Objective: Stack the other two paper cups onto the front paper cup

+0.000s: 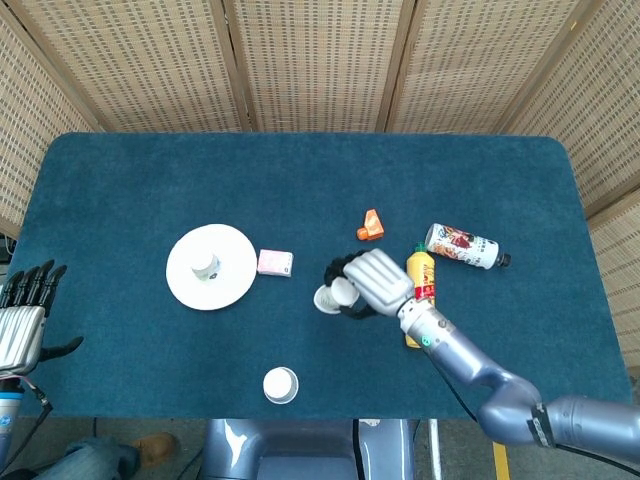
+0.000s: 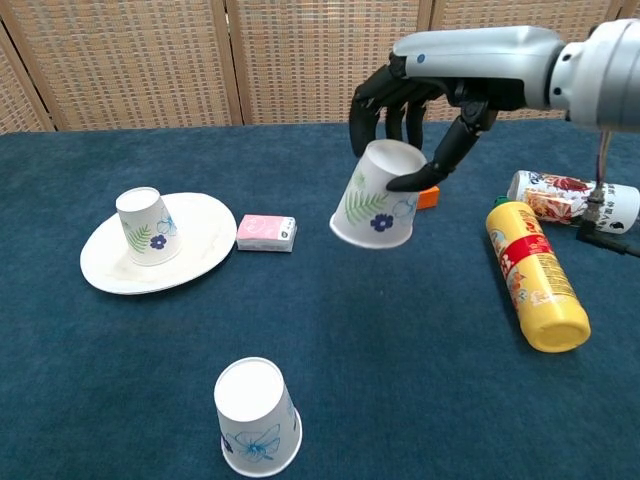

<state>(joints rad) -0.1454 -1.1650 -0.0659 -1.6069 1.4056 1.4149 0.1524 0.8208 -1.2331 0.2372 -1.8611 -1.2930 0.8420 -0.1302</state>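
My right hand point(image 2: 425, 105) point(image 1: 368, 282) holds an upside-down paper cup point(image 2: 378, 196) point(image 1: 331, 297) lifted off the table, tilted, its base between the fingers. The front paper cup point(image 2: 257, 417) point(image 1: 281, 384) stands upside down near the table's front edge, to the left of and below the held cup. A third cup point(image 2: 147, 226) point(image 1: 207, 266) stands upside down on a white plate point(image 2: 200, 260) point(image 1: 228, 287) at the left. My left hand point(image 1: 25, 310) hovers at the table's left edge, fingers spread, nothing in it.
A pink box point(image 2: 266, 232) point(image 1: 275, 262) lies beside the plate. A yellow bottle point(image 2: 535, 288) point(image 1: 422, 275), a white bottle point(image 2: 575, 198) point(image 1: 463, 246) and an orange item point(image 1: 370, 226) lie on the right side of the blue table point(image 1: 130, 180).
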